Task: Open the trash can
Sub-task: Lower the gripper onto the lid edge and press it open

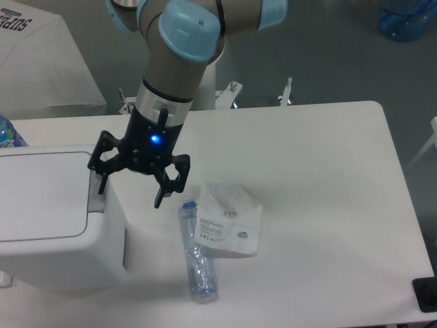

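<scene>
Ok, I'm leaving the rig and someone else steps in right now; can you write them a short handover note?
Gripper: jaws spread open, holding nothing, at the right edge of the trash can, one fingertip by the grey push-button tab; whether it touches the tab cannot be told.
Trash can: at the table's left edge, lid flat and closed.
Also on the table: a clear plastic bottle lying down and a white packet beside it, both right of the can.
Done: the gripper is at the tab.
Left: press the tab and get the lid open.
</scene>
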### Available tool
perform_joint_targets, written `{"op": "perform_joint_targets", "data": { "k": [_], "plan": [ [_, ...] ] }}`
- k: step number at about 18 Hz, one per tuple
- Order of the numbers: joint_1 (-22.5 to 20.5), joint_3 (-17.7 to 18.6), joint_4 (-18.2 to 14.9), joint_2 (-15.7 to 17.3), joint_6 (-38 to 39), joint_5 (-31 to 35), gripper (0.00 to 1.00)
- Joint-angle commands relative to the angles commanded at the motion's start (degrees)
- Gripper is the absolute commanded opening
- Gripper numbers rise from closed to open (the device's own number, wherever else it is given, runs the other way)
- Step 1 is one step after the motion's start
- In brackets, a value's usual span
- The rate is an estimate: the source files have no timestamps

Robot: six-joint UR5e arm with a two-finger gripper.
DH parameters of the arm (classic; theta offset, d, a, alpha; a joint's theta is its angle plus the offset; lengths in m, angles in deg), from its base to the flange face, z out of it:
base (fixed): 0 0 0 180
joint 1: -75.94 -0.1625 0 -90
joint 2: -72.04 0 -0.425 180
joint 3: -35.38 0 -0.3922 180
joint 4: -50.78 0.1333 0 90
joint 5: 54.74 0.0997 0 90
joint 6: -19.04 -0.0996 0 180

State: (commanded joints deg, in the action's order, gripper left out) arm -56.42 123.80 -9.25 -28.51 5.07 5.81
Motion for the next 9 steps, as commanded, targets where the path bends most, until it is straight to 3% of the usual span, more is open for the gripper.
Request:
{"op": "perform_joint_targets", "data": {
  "k": [9],
  "plan": [
    [0.09,0.62,0.09,-0.09,0.0,0.0,1.0]
  ]
}}
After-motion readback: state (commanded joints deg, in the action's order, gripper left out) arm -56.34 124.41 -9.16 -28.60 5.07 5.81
